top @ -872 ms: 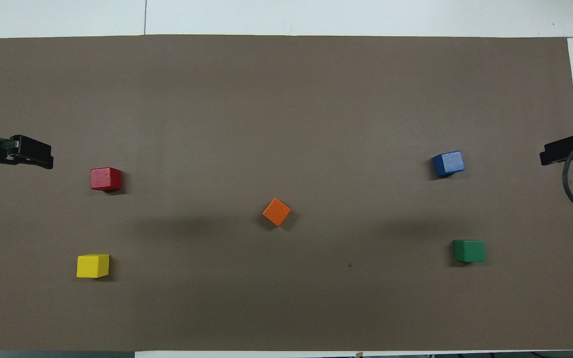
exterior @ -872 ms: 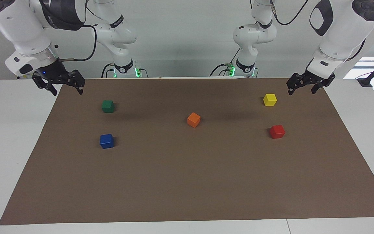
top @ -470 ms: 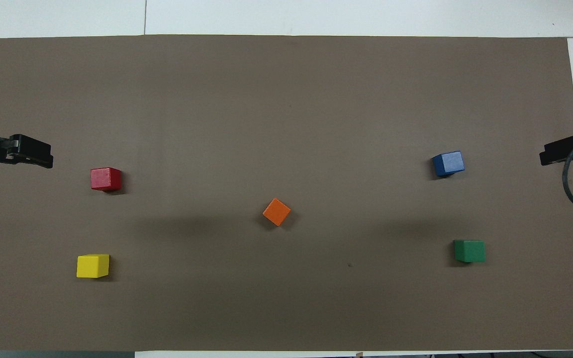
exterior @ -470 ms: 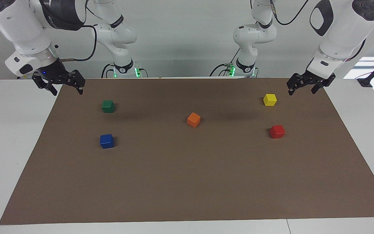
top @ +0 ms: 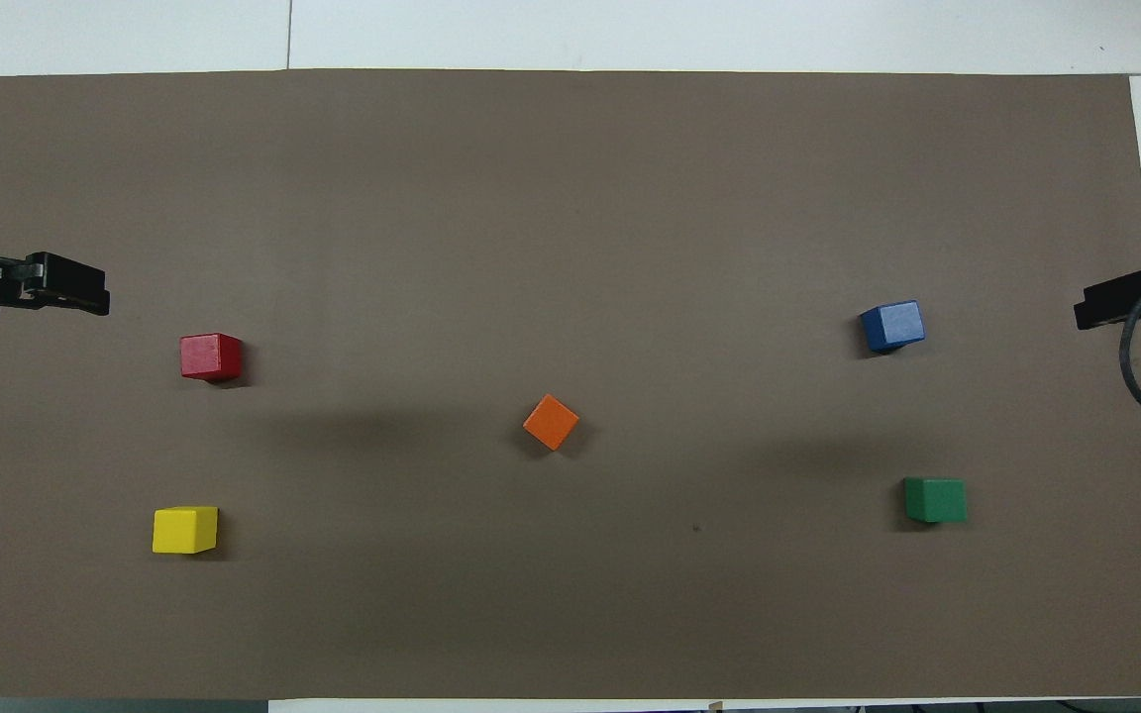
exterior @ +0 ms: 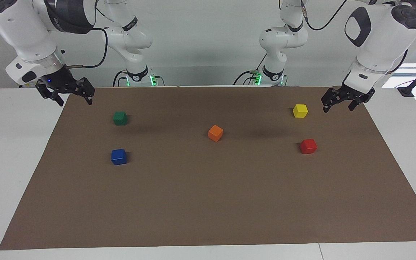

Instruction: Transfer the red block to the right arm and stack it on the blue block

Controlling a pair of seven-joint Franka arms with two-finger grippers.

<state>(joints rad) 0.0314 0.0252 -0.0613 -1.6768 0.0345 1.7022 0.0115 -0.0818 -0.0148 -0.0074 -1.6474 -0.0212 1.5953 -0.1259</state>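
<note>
The red block sits on the brown mat toward the left arm's end. The blue block sits on the mat toward the right arm's end. My left gripper is open and empty, raised over the mat's edge at the left arm's end, apart from the red block. My right gripper, with the blue wrist light, is open and empty, raised over the mat's edge at the right arm's end, and waits.
An orange block lies mid-mat. A yellow block lies nearer to the robots than the red block. A green block lies nearer to the robots than the blue block. The brown mat covers most of the white table.
My left gripper has shifted slightly, away from the robots, over the mat's edge. The right arm and all blocks have not moved.
</note>
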